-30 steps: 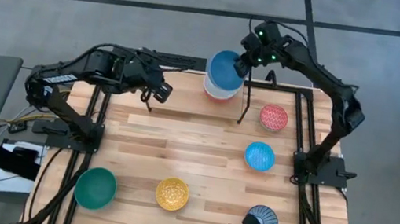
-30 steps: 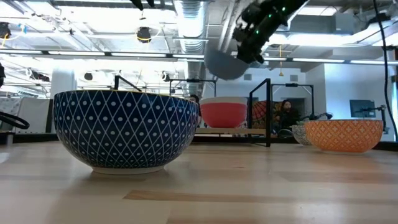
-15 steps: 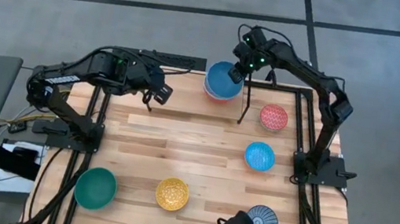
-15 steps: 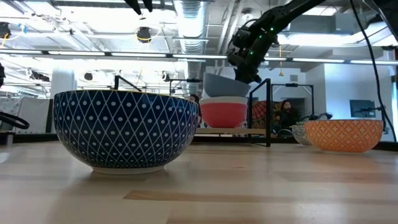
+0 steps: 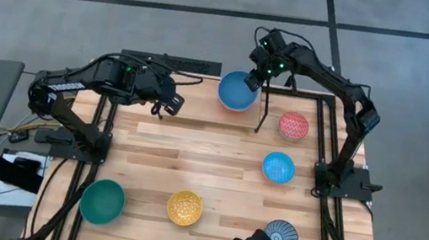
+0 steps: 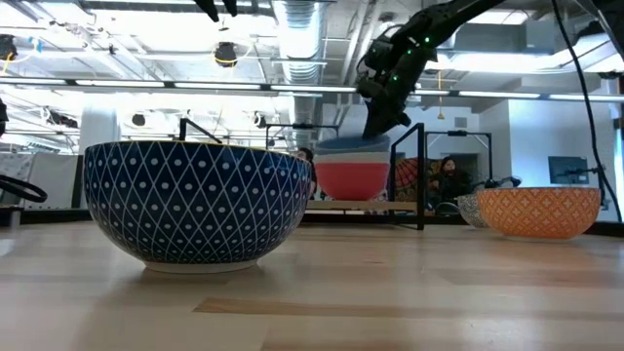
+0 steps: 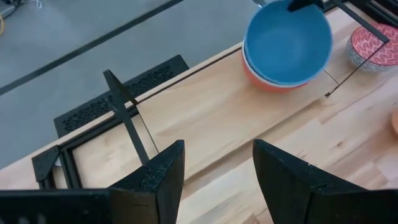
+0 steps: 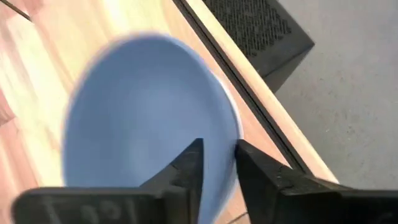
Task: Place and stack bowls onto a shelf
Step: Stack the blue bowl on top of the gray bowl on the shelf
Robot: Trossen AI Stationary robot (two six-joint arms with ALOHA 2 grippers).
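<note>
Nearest you, along the bench's [image 5: 217, 159] front edge, the teal bowl [image 5: 103, 201], yellow bowl [image 5: 184, 207] and striped bowl [image 5: 281, 235] wait. Near the right edge sit the light blue bowl [image 5: 278, 167] and pink patterned bowl [image 5: 293, 126]. On the shelf [image 7: 205, 118] at the back edge, the blue bowl [image 5: 237, 91] rests on the stack. The right end effector [image 8: 217, 163] straddles its rim, fingers slightly parted. The left end effector [image 7: 214, 165] hangs spread. You appear to be releasing; next, lift clear.

two dark, slim jointed arms, left arm [image 5: 101, 78] and right arm [image 5: 346, 93], carry thin black cables; small green lights glow near each wrist; blunt matte-black fingers [image 7: 155, 180] look wedge-shaped.
</note>
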